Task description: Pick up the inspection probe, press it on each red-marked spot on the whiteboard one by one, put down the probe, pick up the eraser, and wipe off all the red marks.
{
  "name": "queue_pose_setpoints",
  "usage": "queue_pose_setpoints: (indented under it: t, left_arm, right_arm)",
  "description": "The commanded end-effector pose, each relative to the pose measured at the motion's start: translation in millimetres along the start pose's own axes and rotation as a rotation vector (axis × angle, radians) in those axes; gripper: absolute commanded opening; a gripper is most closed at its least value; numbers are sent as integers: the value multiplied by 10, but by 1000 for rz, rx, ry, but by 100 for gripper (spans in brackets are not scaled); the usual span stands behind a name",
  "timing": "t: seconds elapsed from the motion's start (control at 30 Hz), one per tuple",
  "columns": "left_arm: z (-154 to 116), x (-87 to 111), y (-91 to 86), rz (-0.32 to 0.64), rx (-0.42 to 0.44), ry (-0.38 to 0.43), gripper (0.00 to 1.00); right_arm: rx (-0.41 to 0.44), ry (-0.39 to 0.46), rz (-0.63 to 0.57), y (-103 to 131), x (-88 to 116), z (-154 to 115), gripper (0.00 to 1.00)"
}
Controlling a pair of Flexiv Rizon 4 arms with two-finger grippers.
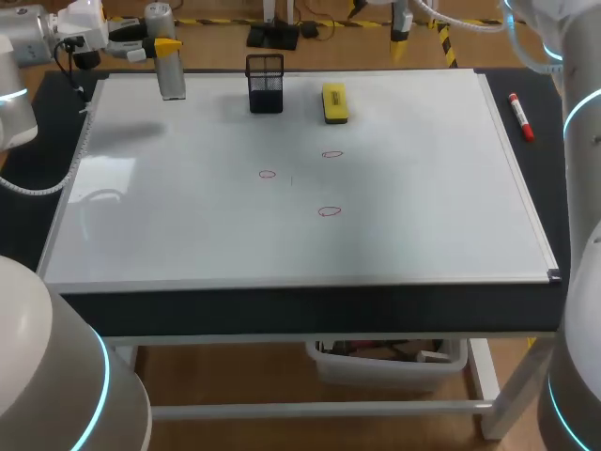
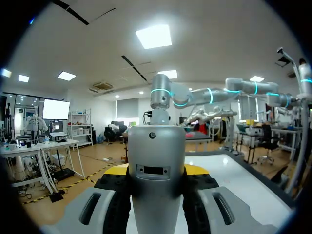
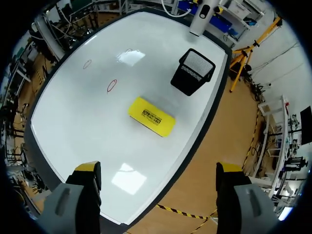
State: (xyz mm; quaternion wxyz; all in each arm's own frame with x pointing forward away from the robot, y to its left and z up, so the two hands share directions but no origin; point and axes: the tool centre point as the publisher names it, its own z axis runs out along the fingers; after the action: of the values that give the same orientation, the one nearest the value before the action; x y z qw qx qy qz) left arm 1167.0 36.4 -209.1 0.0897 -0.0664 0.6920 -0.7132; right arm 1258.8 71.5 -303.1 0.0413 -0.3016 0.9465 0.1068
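My left gripper (image 2: 156,171) is shut on the grey cylindrical inspection probe (image 2: 156,165), both fingers against its sides. In the head view the probe (image 1: 169,66) hangs upright over the whiteboard's (image 1: 423,188) far left corner, held by the left gripper (image 1: 165,45). Three red ring marks (image 1: 268,174) (image 1: 331,154) (image 1: 329,211) sit mid-board. The yellow eraser (image 1: 334,102) lies flat near the far edge. My right gripper (image 3: 158,170) hangs open and empty above the far edge, with the eraser (image 3: 151,117) ahead of it.
A black mesh holder (image 1: 265,83) stands on the board between the probe and the eraser. A red marker (image 1: 520,116) lies on the dark table strip right of the board. The board's nearest part is bare white surface.
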Motion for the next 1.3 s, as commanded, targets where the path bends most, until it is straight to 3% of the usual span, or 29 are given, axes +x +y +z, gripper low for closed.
queue_pose_setpoints:
  t: [0.03, 0.4, 0.67, 1.3]
  left_arm:
    - [5, 32, -27, 1, -4, -7, 0]
    - [5, 32, -27, 1, -4, -7, 0]
    - [5, 32, -27, 1, -4, -7, 0]
    - [5, 32, -27, 1, -4, -7, 0]
  right_arm:
    - [-19, 219, -57, -68, -88, 82, 100]
    - [-37, 292, -261, 7, -188, 317, 100]
    - [-68, 350, -477, 124, -275, 566, 100]
    - [-135, 432, -712, 206, -361, 912, 100]
